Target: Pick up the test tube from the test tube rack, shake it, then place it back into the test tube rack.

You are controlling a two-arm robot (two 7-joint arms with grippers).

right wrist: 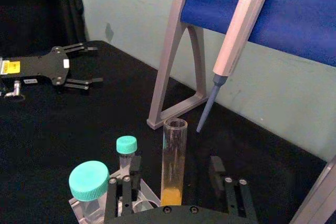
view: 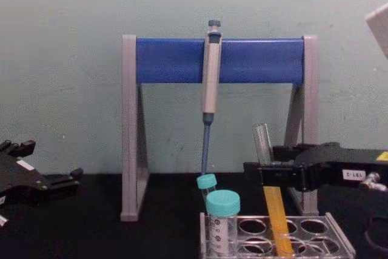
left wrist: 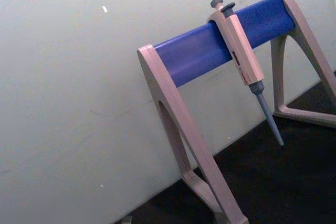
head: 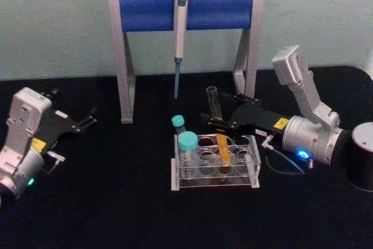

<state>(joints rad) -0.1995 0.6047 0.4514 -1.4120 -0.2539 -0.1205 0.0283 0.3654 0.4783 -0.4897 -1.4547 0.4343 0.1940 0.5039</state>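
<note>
Your right gripper (head: 214, 122) reaches in from the right, behind the rack (head: 252, 161), level with the upper half of the tube (head: 223, 147). In the right wrist view its fingers (right wrist: 216, 169) are released: they straddle the tube with a gap on each side and don't touch the glass. The tube sits in the rack, in a hole right of centre; I can't tell which row. It leans, mouth tipped left and back, with orange liquid in the lower part. Two teal-capped tubes (head: 187, 141) stand at the rack's left end. Your left gripper (head: 87, 119) is parked above the table (head: 105, 202) well to the left, fingers spread and holding nothing. Behind the rack is the stand (head: 151, 11), with a pipette (head: 179, 33) hung on its blue bar.
</note>
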